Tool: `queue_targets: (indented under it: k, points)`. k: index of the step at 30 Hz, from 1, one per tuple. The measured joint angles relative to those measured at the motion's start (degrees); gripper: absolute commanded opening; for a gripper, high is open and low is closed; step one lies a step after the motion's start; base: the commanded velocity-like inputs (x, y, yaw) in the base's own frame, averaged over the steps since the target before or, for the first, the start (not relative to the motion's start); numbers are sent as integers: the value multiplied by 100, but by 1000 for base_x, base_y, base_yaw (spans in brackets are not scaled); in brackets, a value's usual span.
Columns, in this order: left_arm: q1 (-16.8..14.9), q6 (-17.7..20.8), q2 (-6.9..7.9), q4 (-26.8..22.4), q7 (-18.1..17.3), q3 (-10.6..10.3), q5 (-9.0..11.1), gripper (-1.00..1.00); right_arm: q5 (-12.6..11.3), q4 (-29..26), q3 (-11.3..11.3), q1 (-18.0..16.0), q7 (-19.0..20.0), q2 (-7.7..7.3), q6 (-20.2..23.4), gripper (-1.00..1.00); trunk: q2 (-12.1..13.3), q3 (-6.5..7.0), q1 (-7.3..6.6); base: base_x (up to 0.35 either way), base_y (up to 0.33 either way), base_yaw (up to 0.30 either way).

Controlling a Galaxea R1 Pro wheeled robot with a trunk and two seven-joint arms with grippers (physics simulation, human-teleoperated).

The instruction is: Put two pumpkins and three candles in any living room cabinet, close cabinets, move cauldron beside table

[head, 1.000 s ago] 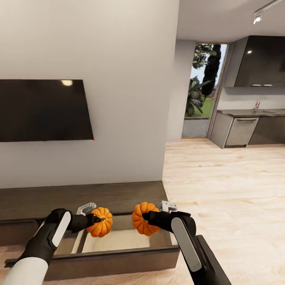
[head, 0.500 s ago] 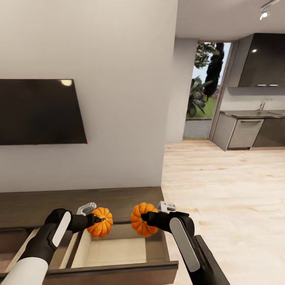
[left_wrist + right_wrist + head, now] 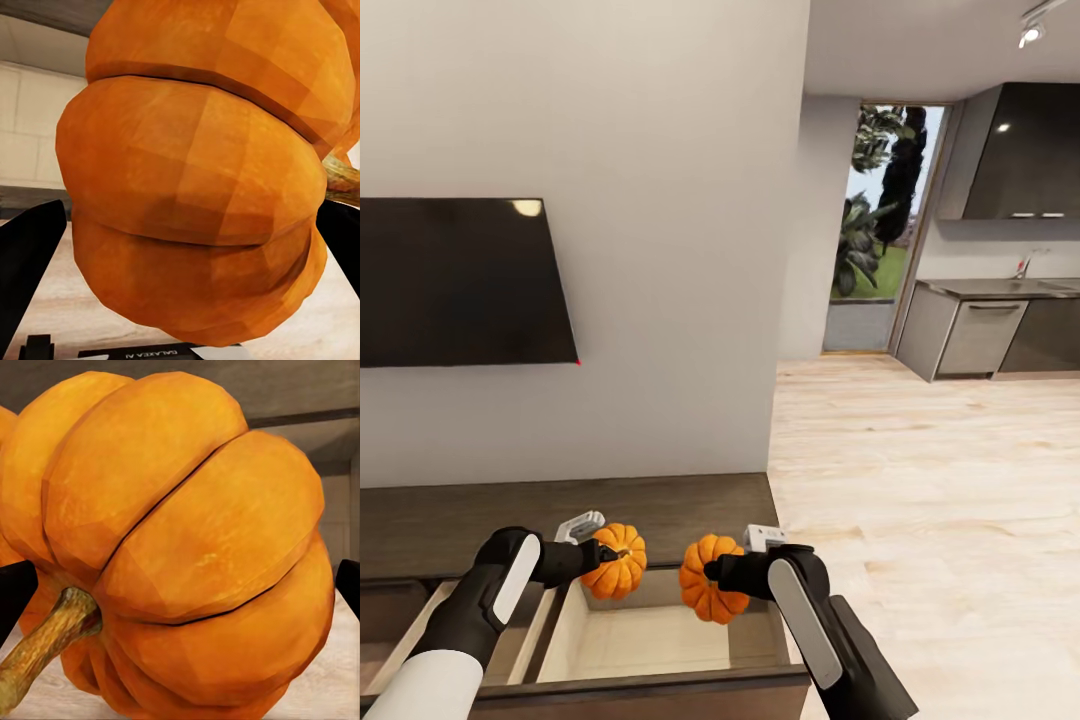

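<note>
Both sets of jaws grip a pumpkin each, left pumpkin point(image 3: 612, 561) and right pumpkin point(image 3: 710, 578), side by side above the open drawer point(image 3: 660, 640) of the cabinet point(image 3: 560, 505): lower each well inside the walls before letting go.

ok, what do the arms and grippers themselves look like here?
Both arms are glossy black with a long white inlay panel along the forearm; the left arm's upper segment is white. A small light-grey block sits by each wrist. Left gripper and right gripper are black, with dark fingers at the wrist views' edges. No cables visible.
</note>
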Motion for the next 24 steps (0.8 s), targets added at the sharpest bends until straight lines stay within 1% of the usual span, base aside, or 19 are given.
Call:
queue_targets:
  k: [2,6,8,11,13,15,17,20,21,23,24]
  points:
    - [0,0,0,3,0,0,2,-100,0,15,1,-3,0,0,-7,-100,-80,-36,44,0,0,0]
    - [0,-12,-4,37,37,4,-19,-100,6,127,8,-5,13,0,-315,-100,-241,-108,132,0,0,0]
    - [0,-37,-17,54,52,-3,-29,-100,7,244,10,-6,16,0,-394,-100,-321,-144,176,0,0,0]
    - [1,-308,-44,175,72,-34,-16,-100,18,572,14,-165,17,0,-565,-100,-441,-197,242,0,0,0]
    - [2,-497,-60,384,131,-48,-57,-100,28,933,16,-304,23,-1,-789,-100,-521,-234,286,0,0,0]
    - [1,-614,-100,551,243,-54,-64,-100,20,1309,17,-466,34,-1,-988,-100,-601,-270,330,0,0,0]
    - [-5,-669,-141,620,390,-53,-62,-100,6,1551,18,-561,41,-1,-1088,-100,-681,-306,374,0,0,0]
    - [-2,-762,-257,655,596,-53,-38,-100,17,1789,19,-617,52,-1,-1267,-100,-802,-359,439,0,0,0]
    - [-2,-869,-308,669,693,-53,-33,-100,21,1903,18,-631,57,-1,-1395,-100,-842,-377,461,0,0,0]
    - [-5,-970,-339,688,792,-52,-49,-100,0,1974,19,-639,60,0,-1483,-100,-923,-413,505,0,0,0]
    - [-5,-1035,-379,700,876,-53,-47,-100,5,2011,19,-642,60,0,-1521,-100,-963,-431,527,0,0,0]
